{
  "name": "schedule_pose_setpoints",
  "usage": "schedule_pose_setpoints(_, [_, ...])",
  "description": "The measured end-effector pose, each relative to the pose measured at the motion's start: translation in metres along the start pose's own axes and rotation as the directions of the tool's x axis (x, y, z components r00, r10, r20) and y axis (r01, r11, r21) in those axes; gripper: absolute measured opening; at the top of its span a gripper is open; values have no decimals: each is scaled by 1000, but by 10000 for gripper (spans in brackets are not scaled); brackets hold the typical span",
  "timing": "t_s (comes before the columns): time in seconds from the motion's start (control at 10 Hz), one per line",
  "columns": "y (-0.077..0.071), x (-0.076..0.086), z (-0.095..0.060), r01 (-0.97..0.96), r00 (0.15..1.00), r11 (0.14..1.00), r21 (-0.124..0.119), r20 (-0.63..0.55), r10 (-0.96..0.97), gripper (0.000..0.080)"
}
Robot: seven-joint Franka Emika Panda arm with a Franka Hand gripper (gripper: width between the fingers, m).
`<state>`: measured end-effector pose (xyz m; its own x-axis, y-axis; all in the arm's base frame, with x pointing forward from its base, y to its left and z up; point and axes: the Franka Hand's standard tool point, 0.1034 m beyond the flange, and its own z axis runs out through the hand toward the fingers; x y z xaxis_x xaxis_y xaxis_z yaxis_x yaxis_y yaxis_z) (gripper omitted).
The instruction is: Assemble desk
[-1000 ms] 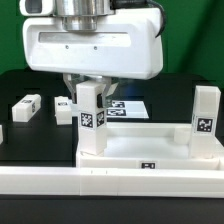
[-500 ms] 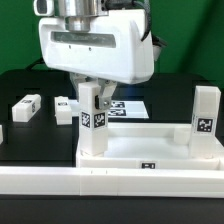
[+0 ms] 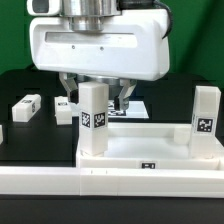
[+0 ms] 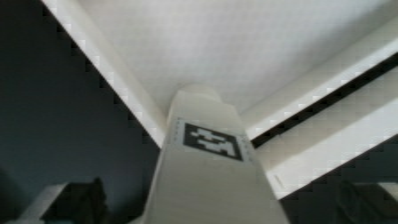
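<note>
Standing upright in the top's (image 3: 150, 148) 9 o'clock corner, the leg (image 3: 92, 118) sits between the gripper's (image 3: 95, 99) spread fingers, apparently untouched. Best retreat is toward 12 o'clock, straight along the leg, so neither finger tilts it.

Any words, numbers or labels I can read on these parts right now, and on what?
No words, numbers or brands readable in either view.
Square black-and-white pattern tags, not text: nearer leg, farther leg, desk top front wall, marker board.
Marks on the lying legs: too small to tell.
</note>
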<state>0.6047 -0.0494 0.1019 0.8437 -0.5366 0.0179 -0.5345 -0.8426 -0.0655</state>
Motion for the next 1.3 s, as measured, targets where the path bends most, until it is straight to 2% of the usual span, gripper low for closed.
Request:
schedule_pose_setpoints(0.3, [-1,1,0,308,951,951,0,-2,-308,649])
schedule_pose_setpoints(0.6, [-1,1,0,575,818,818,-1,-1,-575,649])
schedule_pose_setpoints(1.0, [0,0,1,784,620,620,-17,11,-784,649])
schedule_pose_setpoints(1.2, [2,1,1,837,547,547,-18,14,-837,622])
schedule_pose_setpoints(1.3, [2,1,1,837,548,547,-18,14,-837,622])
